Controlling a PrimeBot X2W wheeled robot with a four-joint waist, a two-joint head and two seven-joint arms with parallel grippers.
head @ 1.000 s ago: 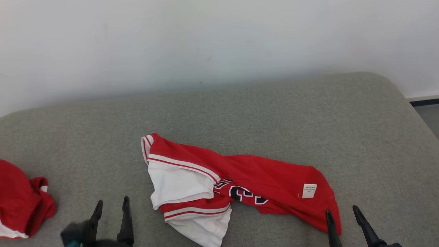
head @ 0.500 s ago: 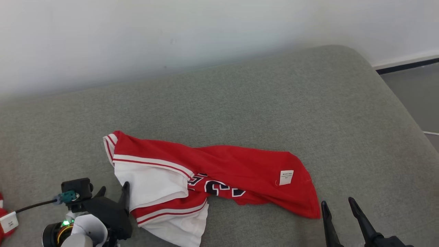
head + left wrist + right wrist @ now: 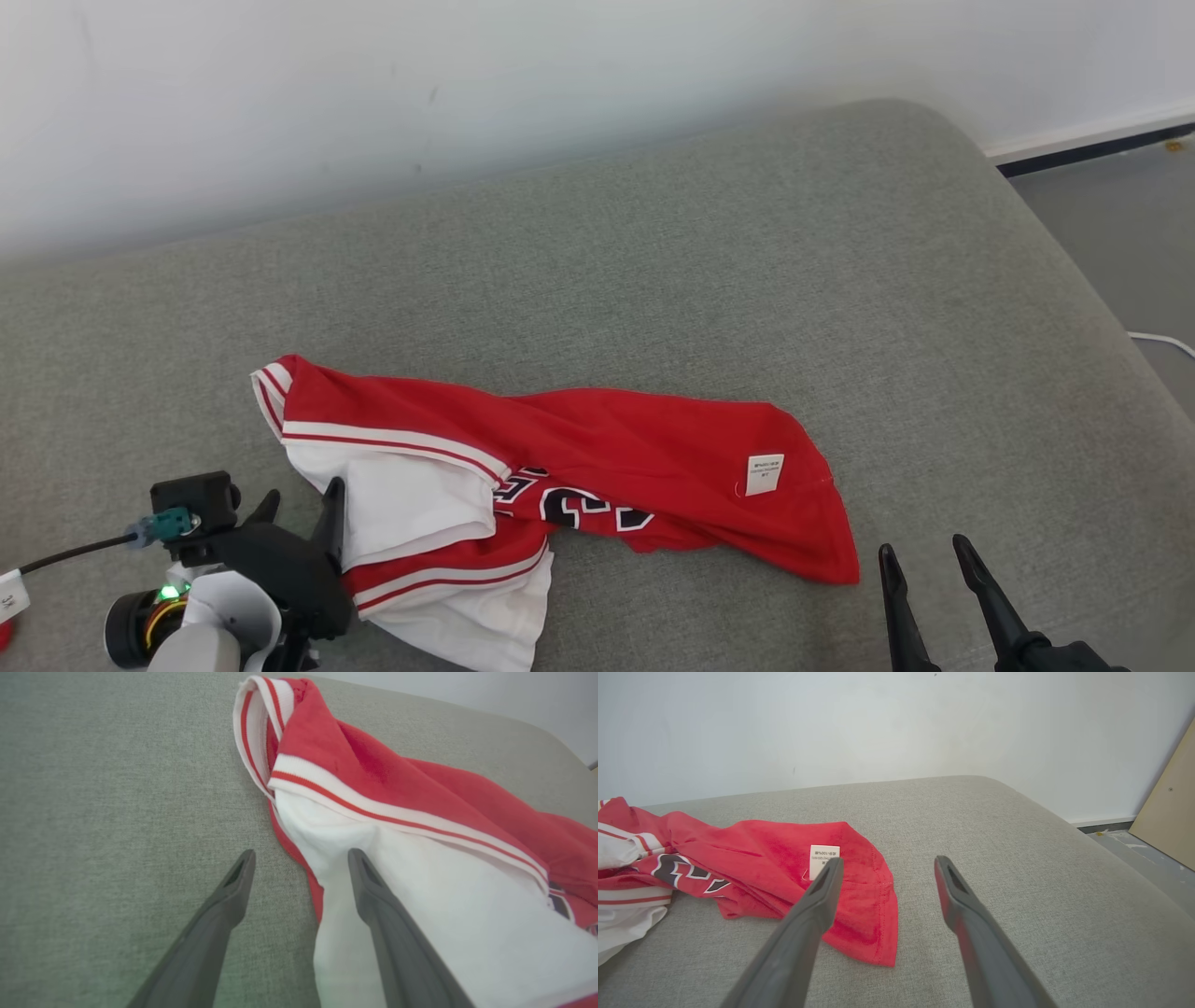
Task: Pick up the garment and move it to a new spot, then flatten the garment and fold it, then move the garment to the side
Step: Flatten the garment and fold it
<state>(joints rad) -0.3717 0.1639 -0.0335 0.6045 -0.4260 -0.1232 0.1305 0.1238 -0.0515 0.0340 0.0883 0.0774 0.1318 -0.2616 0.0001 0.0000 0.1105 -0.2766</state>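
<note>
Garment (image 3: 579, 448), a red and white jersey, lies crumpled at lower centre of the head view on the grey couch (image 3: 747, 280). Left pincer (image 3: 302, 490) gapes wide astride its white sleeve edge, gripping nothing; right pincer (image 3: 922, 546) is wide and empty by the red hem. Looks like the pick-up step: closing on cloth comes next.

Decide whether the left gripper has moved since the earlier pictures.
Yes. Against the unmoved garment, the left gripper has moved forward and right: earlier a gap lay between them, now it stands open, straddling the white edge.
</note>
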